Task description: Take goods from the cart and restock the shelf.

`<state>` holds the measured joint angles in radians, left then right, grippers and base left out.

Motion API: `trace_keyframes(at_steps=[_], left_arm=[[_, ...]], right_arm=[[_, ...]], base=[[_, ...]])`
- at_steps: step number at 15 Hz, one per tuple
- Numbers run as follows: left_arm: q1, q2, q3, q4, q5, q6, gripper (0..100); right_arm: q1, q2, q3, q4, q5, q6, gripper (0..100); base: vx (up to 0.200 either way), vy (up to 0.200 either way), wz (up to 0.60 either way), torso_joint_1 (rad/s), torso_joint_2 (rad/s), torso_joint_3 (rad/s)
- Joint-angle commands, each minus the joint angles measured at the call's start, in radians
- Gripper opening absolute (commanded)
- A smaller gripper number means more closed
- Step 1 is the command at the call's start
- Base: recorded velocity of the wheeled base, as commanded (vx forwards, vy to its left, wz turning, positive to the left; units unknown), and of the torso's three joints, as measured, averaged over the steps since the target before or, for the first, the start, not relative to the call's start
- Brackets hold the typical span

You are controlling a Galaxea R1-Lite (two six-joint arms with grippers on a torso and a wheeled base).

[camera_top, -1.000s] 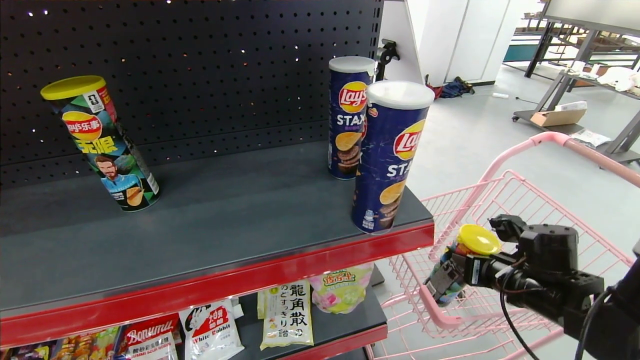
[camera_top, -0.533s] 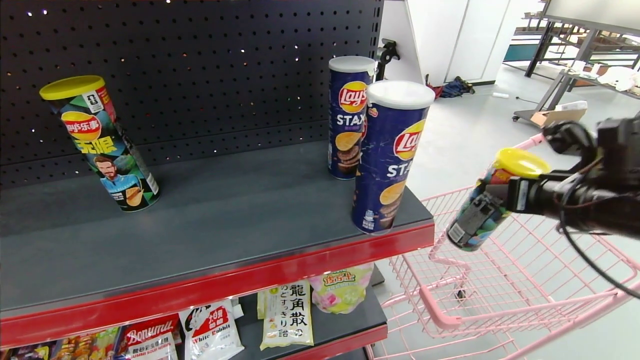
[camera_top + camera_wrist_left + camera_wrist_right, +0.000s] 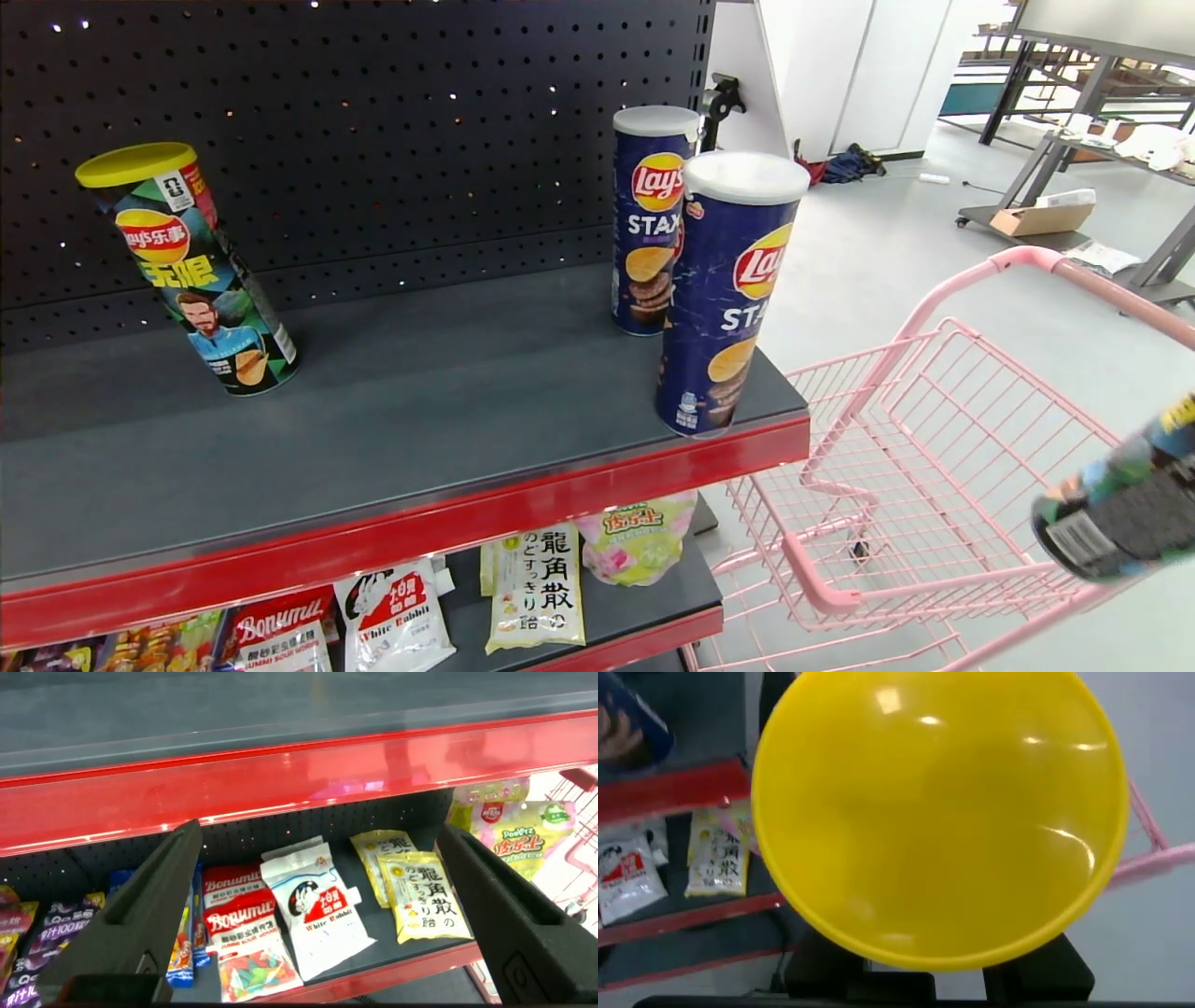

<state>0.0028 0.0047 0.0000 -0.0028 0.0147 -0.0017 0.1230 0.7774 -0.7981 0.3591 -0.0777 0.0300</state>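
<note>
my right hand (image 3: 934, 975) is clamping a chip can (image 3: 1116, 509); its yellow lid (image 3: 938, 812) is sitting right up against my wrist camera, with only dark bits of the hand showing under it, so i cannot tell how far along the tube my fingers are reaching. in the head view the can is hanging tilted in the air at the far right, its dark bottom end pointing toward the pink cart (image 3: 1027, 259) and overlapping the cart's near rim, well apart from the shelf (image 3: 420, 420).

my left hand (image 3: 318, 840) is spread wide and carrying nothing, its two fingers (image 3: 140, 915) framing the snack bags (image 3: 313, 919) on the lower shelf, just below the red front edge (image 3: 280, 775).

on the upper shelf a yellow-lidded can (image 3: 191, 271) is standing at the left near the pegboard. two blue cans are standing at the right end: the back one (image 3: 649, 224) near the pegboard, the front one (image 3: 724, 299) right at the front corner, just beside the red lip. between the yellow-lidded can and the blue pair a broad bare stretch of shelf (image 3: 448, 373) is lying open, running from pegboard to front edge
</note>
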Motion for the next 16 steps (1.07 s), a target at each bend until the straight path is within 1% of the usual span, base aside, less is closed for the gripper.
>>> trace_keyframes(at_steps=[1, 3, 10, 16], left_arm=[[0.0, 0.0, 0.0, 0.0, 0.001, 0.0, 100], [0.0, 0.0, 0.0, 0.0, 0.001, 0.0, 100], [0.0, 0.0, 0.0, 0.0, 0.001, -0.001, 100], [0.0, 0.0, 0.0, 0.0, 0.001, -0.001, 100]], right_arm=[[-0.043, -0.322, 0.114, 0.164, -0.01, -0.047, 0], [-0.051, -0.326, 0.12, 0.159, -0.042, -0.09, 0], [-0.049, -0.34, 0.125, 0.165, -0.044, -0.097, 0], [-0.048, -0.34, 0.126, 0.165, -0.042, -0.102, 0]], base=[[0.0, 0.0, 0.0, 0.0, 0.0, 0.0], [0.0, 0.0, 0.0, 0.0, 0.0, 0.0], [0.0, 0.0, 0.0, 0.003, -0.01, -0.006], [0.0, 0.0, 0.0, 0.18, -0.47, -0.28]])
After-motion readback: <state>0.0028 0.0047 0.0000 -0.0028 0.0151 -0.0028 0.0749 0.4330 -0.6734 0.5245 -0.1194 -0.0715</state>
